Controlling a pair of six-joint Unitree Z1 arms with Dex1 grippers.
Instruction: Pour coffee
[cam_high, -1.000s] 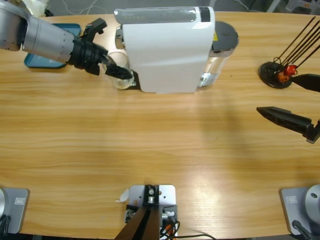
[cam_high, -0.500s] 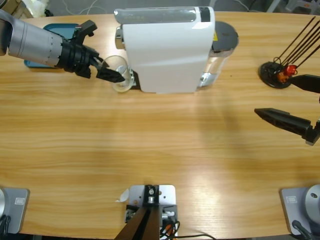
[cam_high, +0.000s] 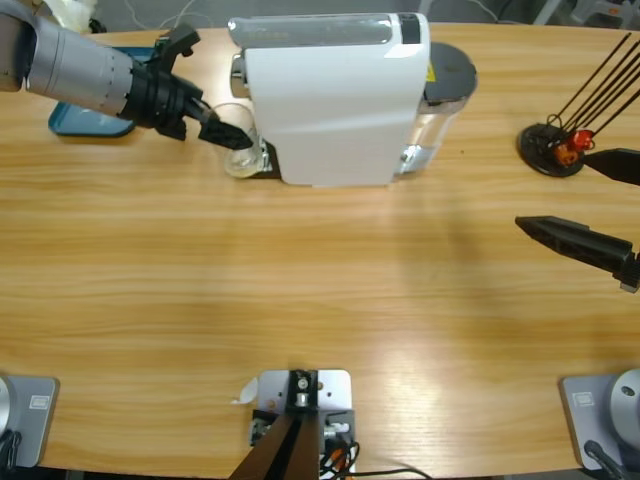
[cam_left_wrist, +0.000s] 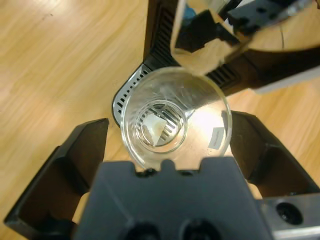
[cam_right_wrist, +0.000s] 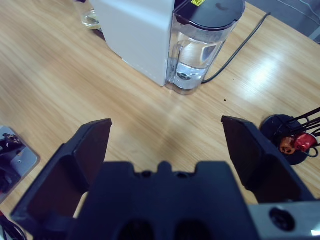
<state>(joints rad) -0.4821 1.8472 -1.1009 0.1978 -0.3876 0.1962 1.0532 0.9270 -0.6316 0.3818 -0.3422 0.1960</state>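
My left pincer (cam_left_wrist: 167, 150) sits at the small clear glass (cam_left_wrist: 175, 117), its jaws spread wide on either side of the rim and not closed on it. The glass stands on the black drip grille (cam_left_wrist: 132, 95) of the white coffee machine (cam_high: 335, 95), under the spout. Looking down into it I see only bare glass and the grille through its base, so no coffee is in it; I judge the pour not yet begun. My right pincer (cam_right_wrist: 167, 145) hangs wide apart over bare worktop (cam_high: 300, 300), well away, looking at the machine's water tank (cam_right_wrist: 200, 47). Brewing and filling the glass are all left.
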